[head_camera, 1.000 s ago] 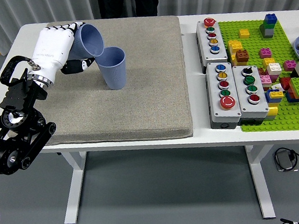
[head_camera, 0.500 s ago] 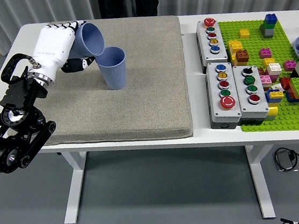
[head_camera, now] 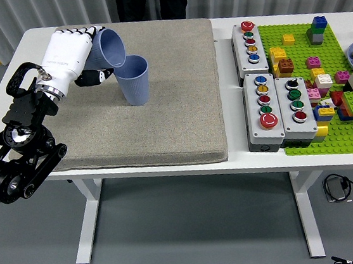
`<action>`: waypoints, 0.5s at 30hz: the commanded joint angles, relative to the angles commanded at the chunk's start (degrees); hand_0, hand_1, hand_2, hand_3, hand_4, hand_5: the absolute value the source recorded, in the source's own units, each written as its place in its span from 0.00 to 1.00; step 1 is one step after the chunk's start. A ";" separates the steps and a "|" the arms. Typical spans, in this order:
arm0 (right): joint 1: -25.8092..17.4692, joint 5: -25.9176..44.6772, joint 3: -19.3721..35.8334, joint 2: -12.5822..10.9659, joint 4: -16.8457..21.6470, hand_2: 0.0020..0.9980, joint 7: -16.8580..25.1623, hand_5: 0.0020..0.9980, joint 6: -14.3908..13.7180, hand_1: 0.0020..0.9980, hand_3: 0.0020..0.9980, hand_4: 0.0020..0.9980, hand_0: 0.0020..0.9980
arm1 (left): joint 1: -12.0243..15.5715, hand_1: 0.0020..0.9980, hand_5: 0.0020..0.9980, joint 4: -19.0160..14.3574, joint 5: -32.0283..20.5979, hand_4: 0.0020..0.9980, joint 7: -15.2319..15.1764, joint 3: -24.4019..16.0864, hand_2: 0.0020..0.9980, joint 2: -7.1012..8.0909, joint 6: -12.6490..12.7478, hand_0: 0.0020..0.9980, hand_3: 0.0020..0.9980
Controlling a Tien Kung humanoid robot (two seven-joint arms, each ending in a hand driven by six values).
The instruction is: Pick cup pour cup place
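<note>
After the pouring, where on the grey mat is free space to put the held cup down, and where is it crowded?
The left hand holds the tilted cup over the standing cup. The grey mat is bare in front of that cup, to its near edge, and rightward toward the button boxes. The green brick plate is crowded.

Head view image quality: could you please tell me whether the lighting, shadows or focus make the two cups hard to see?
Head view: lighting is even and soft, no glare; the tilted cup in the left hand and the upright cup are sharp, casting only faint shadows on the grey mat. Head view: the frame's right edge cuts off the brick board.
</note>
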 joint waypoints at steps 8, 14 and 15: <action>0.25 0.54 -0.32 -0.14 0.00 0.68 0.10 0.11 -0.04 0.65 0.65 0.44 0.66 | -1.31 0.56 0.08 0.00 0.00 0.64 1.05 2.46 0.62 1.15 -0.44 0.54 0.83; 0.29 0.63 -0.37 -0.19 0.00 0.68 0.11 0.11 -0.09 0.65 0.65 0.44 0.66 | -2.05 0.57 0.08 -0.07 0.00 0.64 1.34 3.11 0.62 1.55 -0.57 0.54 0.82; 0.29 0.63 -0.37 -0.19 0.00 0.68 0.11 0.11 -0.09 0.65 0.65 0.44 0.66 | -2.08 0.57 0.08 -0.07 0.00 0.64 1.35 3.14 0.62 1.56 -0.59 0.54 0.82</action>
